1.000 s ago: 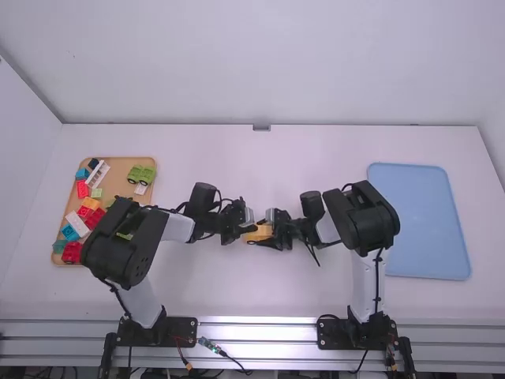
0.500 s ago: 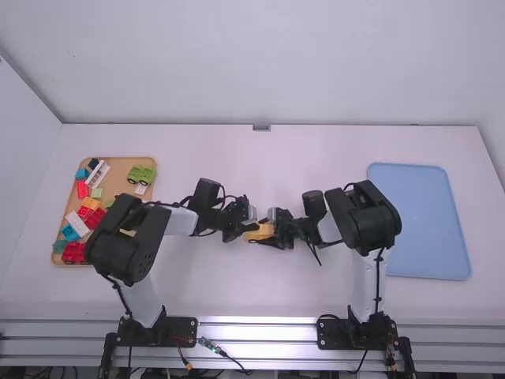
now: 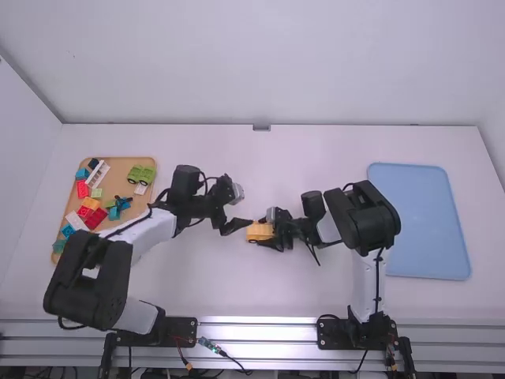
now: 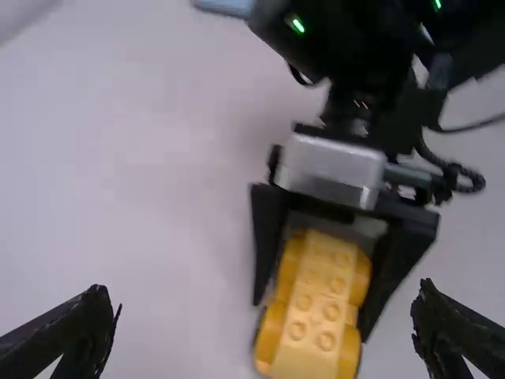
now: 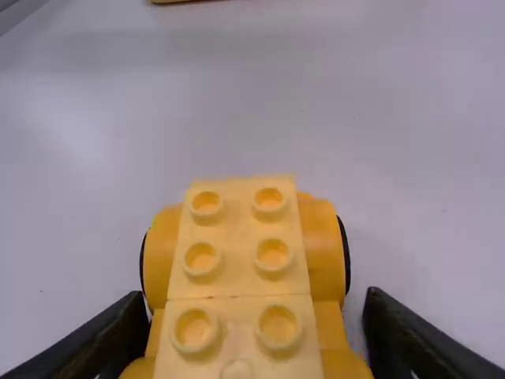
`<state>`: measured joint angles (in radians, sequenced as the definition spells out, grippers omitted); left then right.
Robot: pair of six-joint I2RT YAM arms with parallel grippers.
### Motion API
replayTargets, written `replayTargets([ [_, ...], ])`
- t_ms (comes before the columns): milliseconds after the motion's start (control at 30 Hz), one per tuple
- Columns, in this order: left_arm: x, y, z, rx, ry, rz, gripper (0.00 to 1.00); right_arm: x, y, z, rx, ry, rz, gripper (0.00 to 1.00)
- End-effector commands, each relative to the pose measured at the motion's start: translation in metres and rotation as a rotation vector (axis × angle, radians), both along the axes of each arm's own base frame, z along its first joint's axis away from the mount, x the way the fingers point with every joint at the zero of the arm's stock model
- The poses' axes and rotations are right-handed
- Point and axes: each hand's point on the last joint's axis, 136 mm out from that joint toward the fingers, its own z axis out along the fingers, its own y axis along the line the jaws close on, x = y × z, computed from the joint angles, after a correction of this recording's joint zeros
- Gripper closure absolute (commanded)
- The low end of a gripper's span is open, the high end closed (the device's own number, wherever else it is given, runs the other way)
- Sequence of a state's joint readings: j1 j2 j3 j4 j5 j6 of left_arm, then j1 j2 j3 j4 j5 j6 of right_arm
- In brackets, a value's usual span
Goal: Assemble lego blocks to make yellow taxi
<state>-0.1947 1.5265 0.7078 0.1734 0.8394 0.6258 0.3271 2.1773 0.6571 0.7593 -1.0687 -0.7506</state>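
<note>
Smooth, matte white table (image 3: 316, 292) spreads under two black grippers: left gripper (image 3: 241, 224), fingers wide apart; right gripper (image 3: 266, 234), open loosely around the boxy, round-wheeled, studded plastic yellow car (image 3: 255, 231) near the table's middle. Half a second ago, left gripper was against the car; now it's backed off.

bright light, soft shadows, glare on rail (image 3: 256, 332)
</note>
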Motion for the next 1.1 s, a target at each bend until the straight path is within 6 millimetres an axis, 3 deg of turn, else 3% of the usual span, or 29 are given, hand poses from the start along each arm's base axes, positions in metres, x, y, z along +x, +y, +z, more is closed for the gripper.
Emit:
replayTargets([
  [0,0.011,0.013,0.028,-0.058,0.015,0.087,0.01,-0.002,-0.001,-0.009,-0.025,0.031,-0.014,0.21],
  [233,0.024,0.044,0.050,-0.096,-0.005,0.201,0.01,0.003,-0.005,-0.013,-0.053,0.062,-0.061,0.00],
  [333,0.032,0.059,0.054,-0.139,0.044,0.281,0.01,0.013,-0.013,-0.017,-0.101,0.094,-0.135,0.01],
  [700,0.045,0.095,0.056,-0.190,0.102,0.416,0.01,0.013,-0.056,-0.010,-0.341,0.087,-0.291,0.01],
  [1067,0.059,0.136,0.065,-0.291,0.168,0.581,0.01,-0.003,-0.084,0.008,-0.596,0.050,-0.343,0.01],
])
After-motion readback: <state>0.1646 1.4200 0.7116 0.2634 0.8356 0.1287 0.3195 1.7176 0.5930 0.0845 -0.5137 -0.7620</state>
